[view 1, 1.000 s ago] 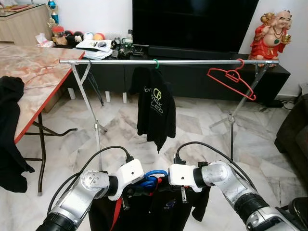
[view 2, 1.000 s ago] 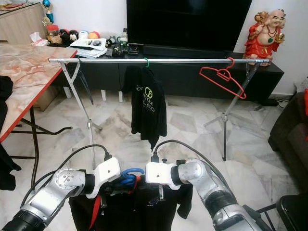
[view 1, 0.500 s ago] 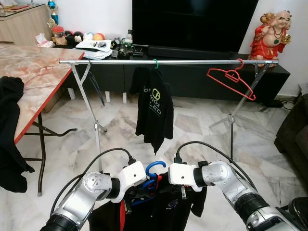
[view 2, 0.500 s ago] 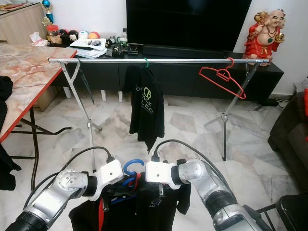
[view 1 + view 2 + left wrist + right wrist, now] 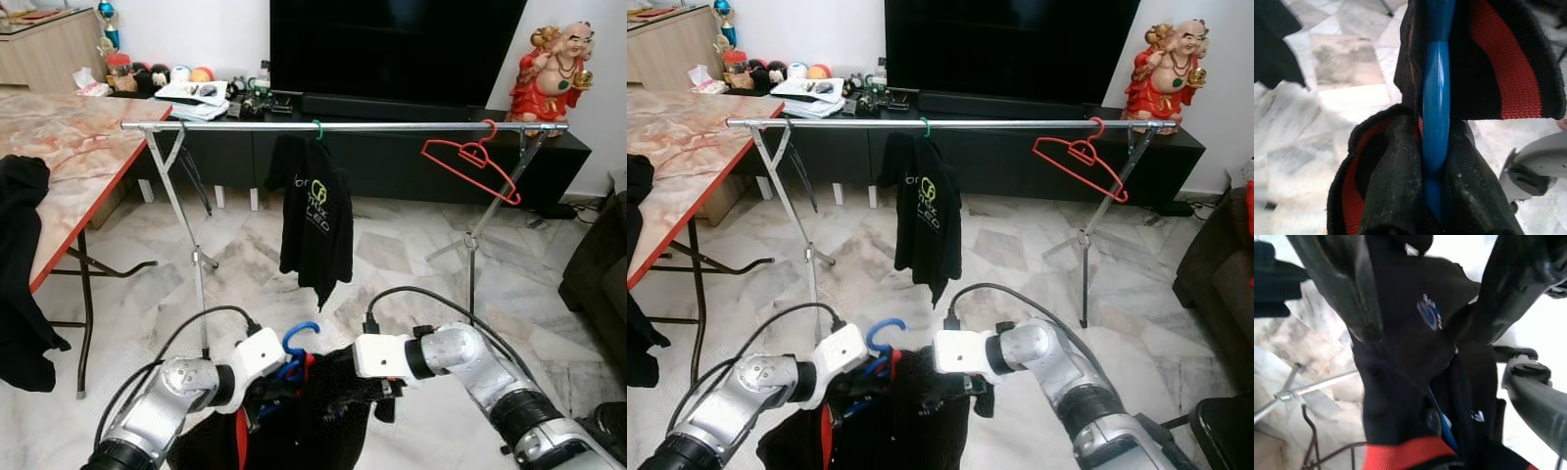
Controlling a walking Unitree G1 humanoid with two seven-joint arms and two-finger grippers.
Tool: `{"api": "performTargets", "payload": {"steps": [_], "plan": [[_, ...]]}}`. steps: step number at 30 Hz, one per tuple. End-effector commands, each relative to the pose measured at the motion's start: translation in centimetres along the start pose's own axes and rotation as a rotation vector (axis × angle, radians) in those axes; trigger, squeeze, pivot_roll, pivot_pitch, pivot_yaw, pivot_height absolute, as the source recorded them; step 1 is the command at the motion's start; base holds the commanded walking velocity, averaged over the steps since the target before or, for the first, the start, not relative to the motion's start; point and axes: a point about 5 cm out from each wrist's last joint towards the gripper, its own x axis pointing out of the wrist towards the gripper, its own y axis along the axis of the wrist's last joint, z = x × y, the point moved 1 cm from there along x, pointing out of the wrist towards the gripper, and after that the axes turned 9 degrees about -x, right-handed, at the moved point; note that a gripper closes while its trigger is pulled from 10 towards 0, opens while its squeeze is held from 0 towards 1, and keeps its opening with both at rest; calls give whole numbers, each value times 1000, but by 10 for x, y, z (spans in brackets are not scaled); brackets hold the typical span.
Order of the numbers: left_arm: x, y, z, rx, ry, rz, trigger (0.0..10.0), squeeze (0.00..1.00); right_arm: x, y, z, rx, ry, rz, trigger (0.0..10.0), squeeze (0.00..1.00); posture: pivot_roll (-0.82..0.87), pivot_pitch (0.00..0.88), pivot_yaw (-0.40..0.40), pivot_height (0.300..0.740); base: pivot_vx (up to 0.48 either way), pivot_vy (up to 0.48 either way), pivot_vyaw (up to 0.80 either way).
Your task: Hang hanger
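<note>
Low before the long silver clothes rail (image 5: 343,126), my left gripper (image 5: 1422,196) clamps the blue plastic hanger (image 5: 297,345) carrying a black, red-trimmed garment (image 5: 323,416); my right gripper (image 5: 1420,308) stands spread around the cloth. Carry stage, I judge: next I must lift the hook over the rail, between the hung black shirt (image 5: 315,227) and the empty red hanger (image 5: 474,157).

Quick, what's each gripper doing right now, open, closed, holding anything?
Left gripper: closed on the blue hanger, with the black garment on it.
Right gripper: open, fingers either side of the black garment.
</note>
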Motion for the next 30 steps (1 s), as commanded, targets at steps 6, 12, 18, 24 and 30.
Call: {"api": "performTargets", "payload": {"steps": [6,12,18,24,30], "plan": [[-12,-8,-19,-24,192,52,0,0,-33,-12,23,120,-284,5,10000,0,51,0,-70,740,0,0,0],[-20,-15,-35,-39,409,86,0,0,-59,-26,38,388,-680,129,10000,0,33,0,-54,740,0,0,0],[-39,-26,-49,-137,661,188,10000,0,-69,-88,-7,906,-1119,34,10000,0,29,0,-30,740,0,0,0],[-52,-32,-46,-180,739,265,10000,0,-46,-118,-78,1191,-1146,-176,10000,0,27,0,-15,740,0,0,0],[-65,-44,-37,-239,809,327,10000,0,-13,-120,-134,1295,-1073,-357,10000,0,41,0,0,740,0,0,0]]}}
